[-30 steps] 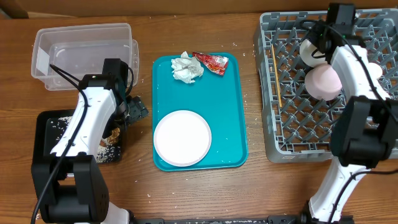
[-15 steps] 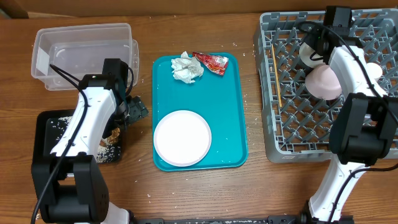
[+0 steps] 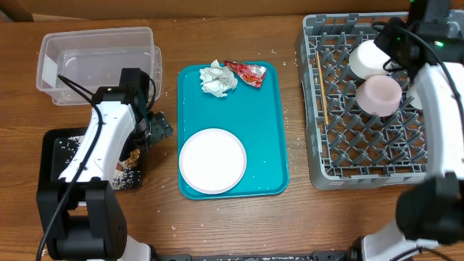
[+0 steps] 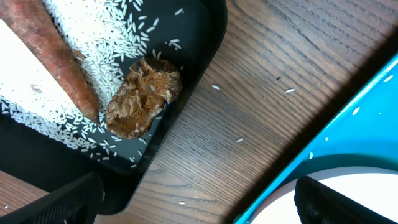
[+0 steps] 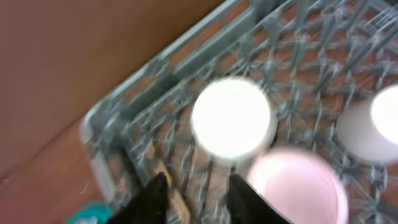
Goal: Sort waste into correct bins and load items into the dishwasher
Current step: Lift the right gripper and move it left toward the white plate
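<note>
As viewed from the wrists, shows right gripper (image 5: 198, 183) part-spread and empty over rack (image 5: 155, 68), left gripper (image 4: 198, 182) spread wide, empty, above edge of black tray (image 4: 208, 37).

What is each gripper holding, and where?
Neither holds anything: the left gripper is open by the black tray, the right gripper empty above the dish rack.

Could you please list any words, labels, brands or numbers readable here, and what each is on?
No text can be read in any view.
Print on the red snack wrapper: too small to read.
White patch on the clear tub: nothing legible.
</note>
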Available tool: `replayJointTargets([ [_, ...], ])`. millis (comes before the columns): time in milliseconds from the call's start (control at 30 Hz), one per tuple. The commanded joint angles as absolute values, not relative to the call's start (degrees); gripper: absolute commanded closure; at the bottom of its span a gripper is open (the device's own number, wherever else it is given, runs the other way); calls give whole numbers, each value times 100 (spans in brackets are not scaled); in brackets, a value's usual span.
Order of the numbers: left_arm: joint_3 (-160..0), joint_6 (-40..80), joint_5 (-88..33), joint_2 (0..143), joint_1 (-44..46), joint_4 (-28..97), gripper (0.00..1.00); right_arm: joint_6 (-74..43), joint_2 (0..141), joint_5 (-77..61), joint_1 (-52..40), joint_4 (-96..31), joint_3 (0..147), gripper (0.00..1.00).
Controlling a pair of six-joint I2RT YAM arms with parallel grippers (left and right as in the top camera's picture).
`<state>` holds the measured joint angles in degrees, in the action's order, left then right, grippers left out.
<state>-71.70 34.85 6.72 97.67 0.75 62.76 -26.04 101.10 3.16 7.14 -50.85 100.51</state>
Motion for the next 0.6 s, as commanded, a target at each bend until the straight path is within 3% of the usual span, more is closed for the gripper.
replayJointTargets([
  [0,-7172,3601,749,9826,67,6272,0,-2198,10033,-1629,711,-5408,10132,59],
  [133,-7172,3601,749,9826,75,6272,0,-1500,10112,-3046,405,-5443,10125,39],
  [400,-7172,3601,749,9826,78,6272,0,-1562,10425,-2189,-1024,-4915,10123,0],
  [567,-7172,3599,749,9826,75,6272,0,-1800,10829,-1557,-1824,-4259,10121,0],
])
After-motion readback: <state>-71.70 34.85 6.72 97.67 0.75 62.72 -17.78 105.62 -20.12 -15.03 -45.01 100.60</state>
